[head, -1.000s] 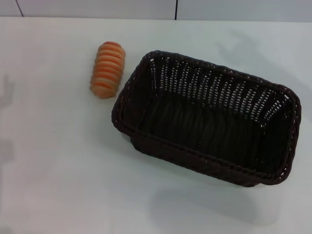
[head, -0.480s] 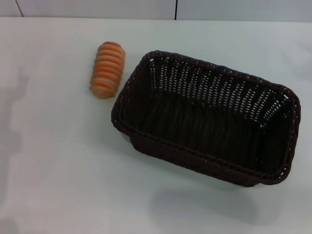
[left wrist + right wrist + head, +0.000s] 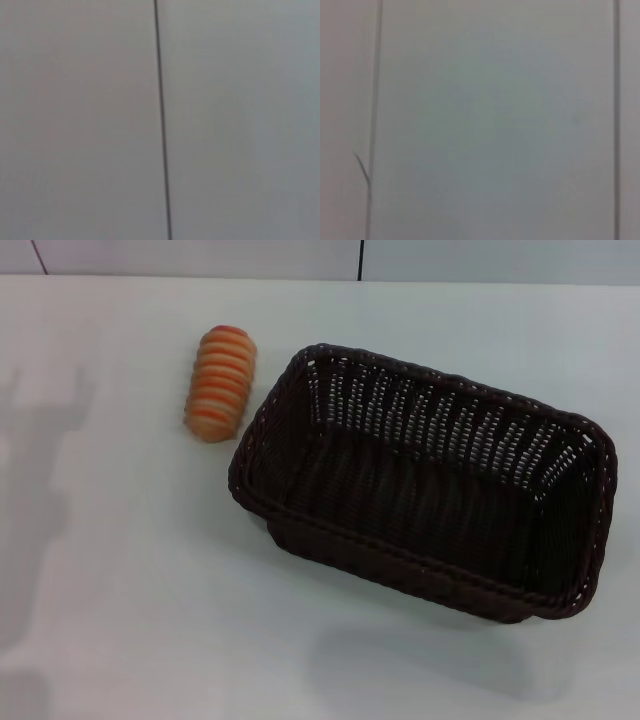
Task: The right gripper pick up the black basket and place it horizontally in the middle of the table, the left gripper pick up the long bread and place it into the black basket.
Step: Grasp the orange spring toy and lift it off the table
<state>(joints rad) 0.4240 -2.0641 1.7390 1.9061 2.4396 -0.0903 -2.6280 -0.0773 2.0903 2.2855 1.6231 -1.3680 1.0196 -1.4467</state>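
The black basket (image 3: 425,485) is a large dark woven wicker basket. It sits upright and empty on the white table (image 3: 150,640), right of the middle, its long side slanting a little. The long bread (image 3: 221,382), an orange loaf with pale ridges, lies on the table just left of the basket's far left corner, apart from it. Neither gripper shows in any view. A soft grey shadow lies on the table at the left edge. Both wrist views show only plain pale panels with dark seams.
A pale wall with a dark vertical seam (image 3: 360,258) runs along the table's far edge. A faint shadow lies on the table in front of the basket.
The shadow on the table's left side has grown and spread rightward. The basket and the bread have not moved.
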